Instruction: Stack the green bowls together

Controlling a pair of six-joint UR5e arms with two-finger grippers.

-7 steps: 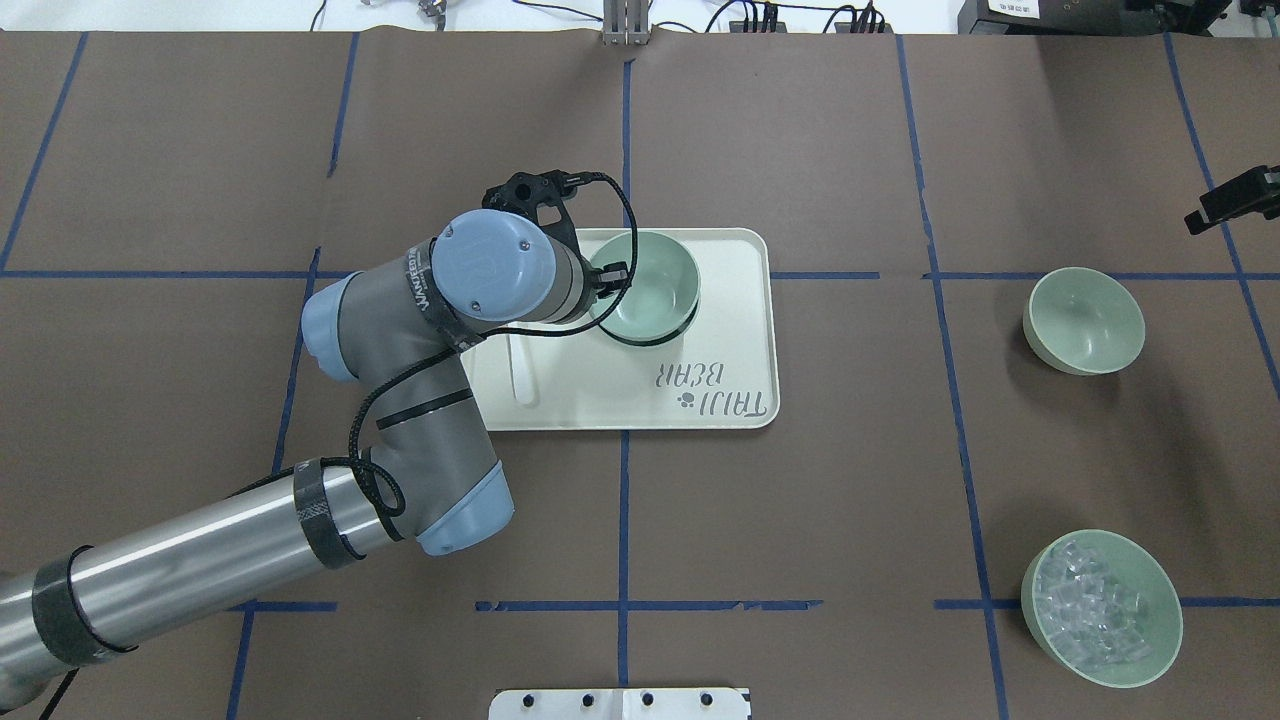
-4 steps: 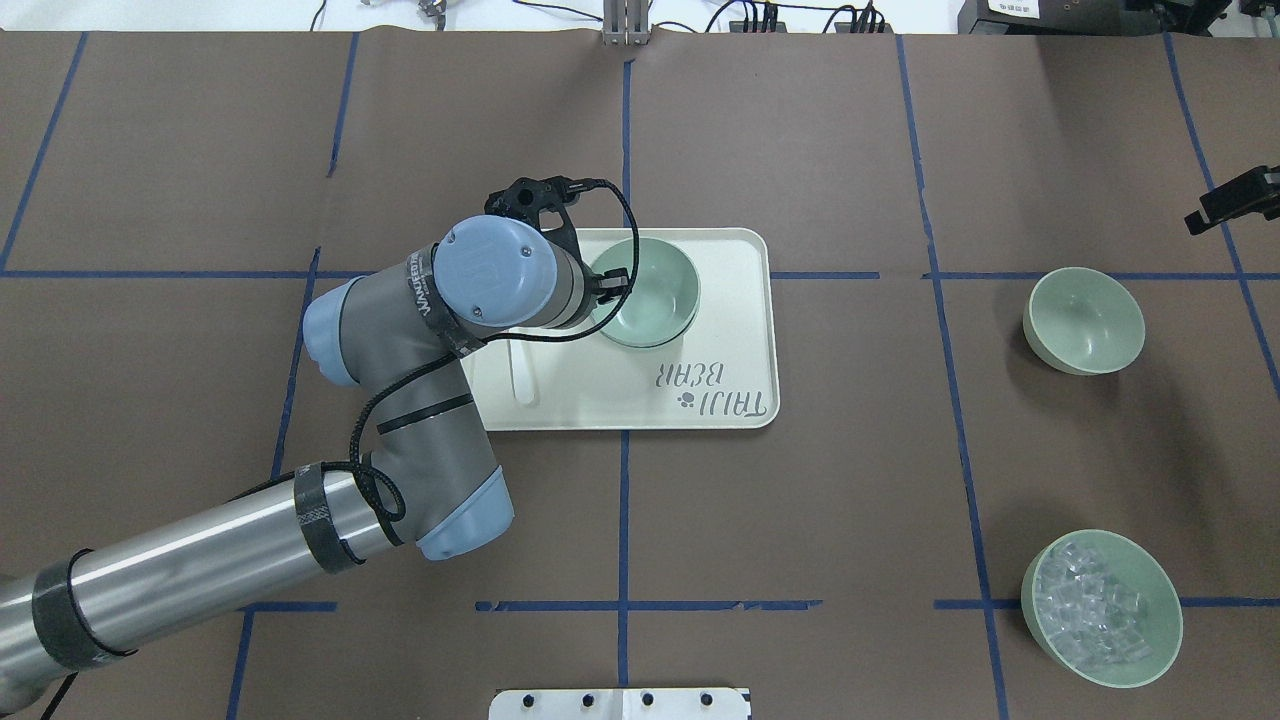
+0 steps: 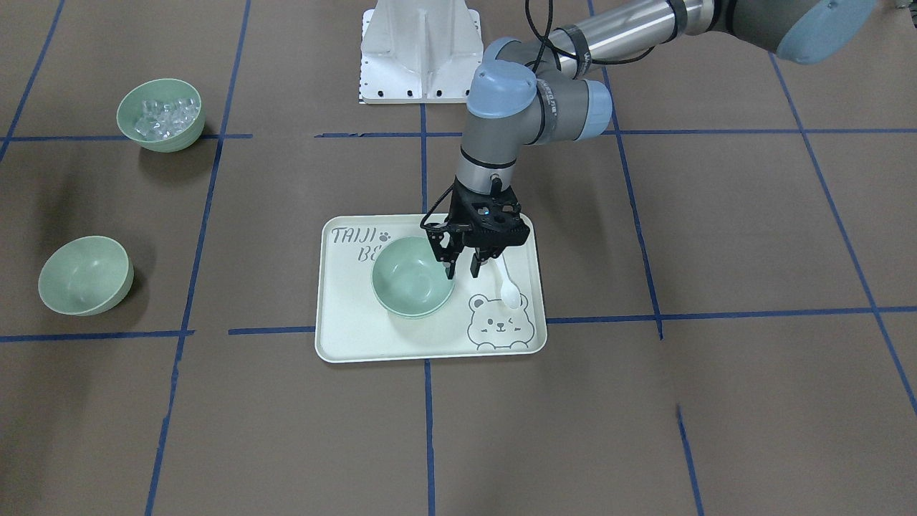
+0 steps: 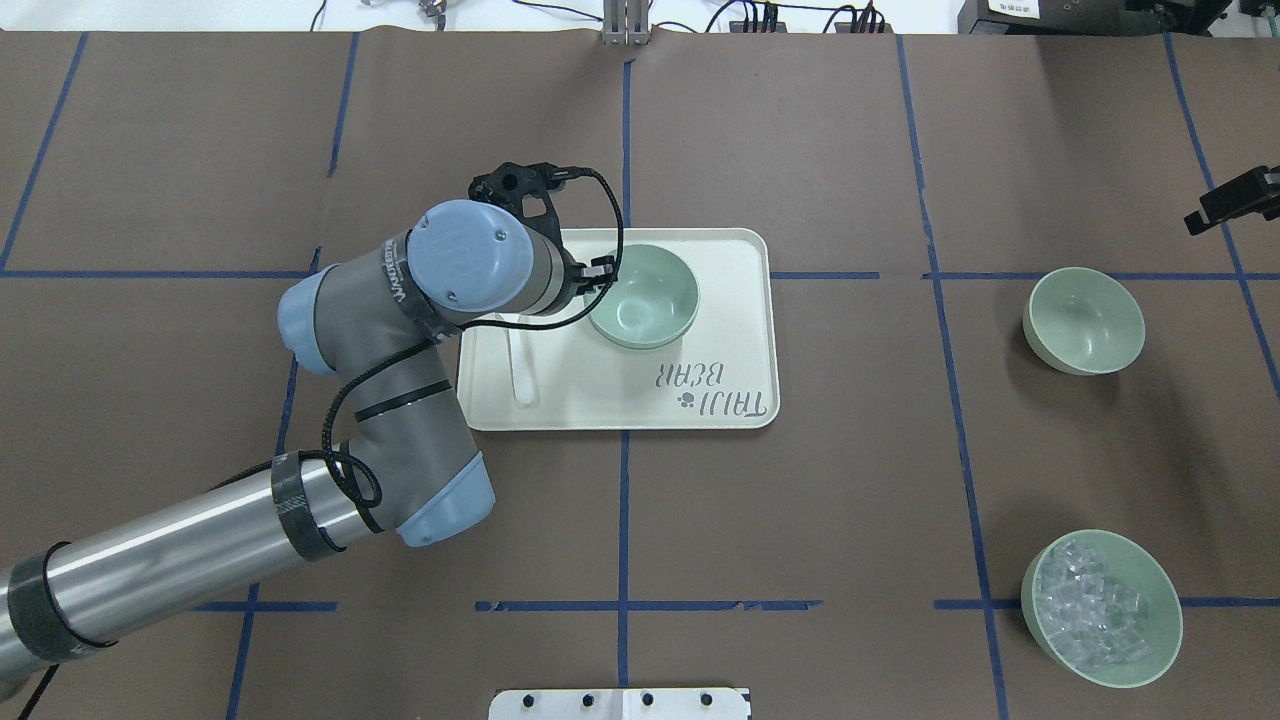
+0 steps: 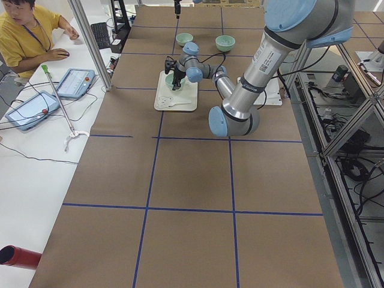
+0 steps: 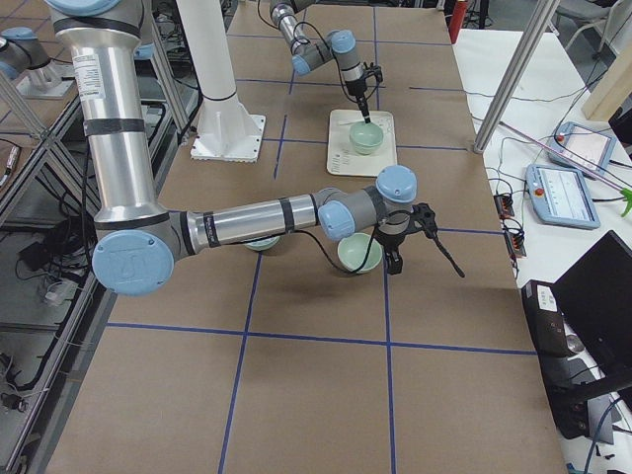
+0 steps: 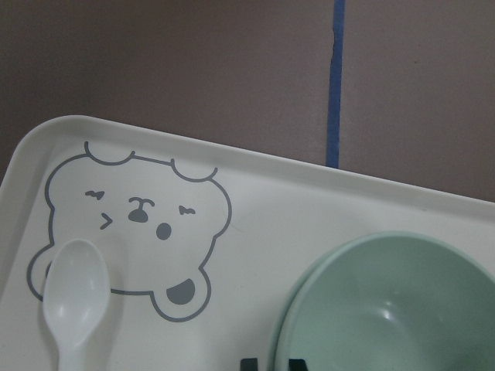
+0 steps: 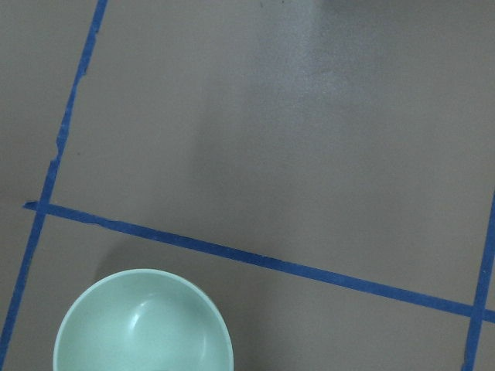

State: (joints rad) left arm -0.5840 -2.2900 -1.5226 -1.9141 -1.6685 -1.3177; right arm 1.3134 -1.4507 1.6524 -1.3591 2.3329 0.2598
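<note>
Two pale green bowls (image 3: 412, 283) sit nested on the cream tray (image 3: 430, 344); they also show in the overhead view (image 4: 643, 296) and the left wrist view (image 7: 387, 309). My left gripper (image 3: 462, 271) hangs open and empty just beside their rim, on the spoon side. A third plain green bowl (image 4: 1083, 320) stands alone on the table, also in the front view (image 3: 86, 276) and the right wrist view (image 8: 143, 325). My right gripper (image 6: 397, 263) hovers close by it; it is open.
A green bowl of clear ice-like cubes (image 4: 1100, 608) stands near the robot's right side. A white spoon (image 3: 509, 290) lies on the tray beside the bear drawing. The white robot base plate (image 4: 620, 703) is at the near edge.
The left gripper lowered the held bowl into the bowl on the tray, let go, and drew back to the left. The other bowls have not moved.
</note>
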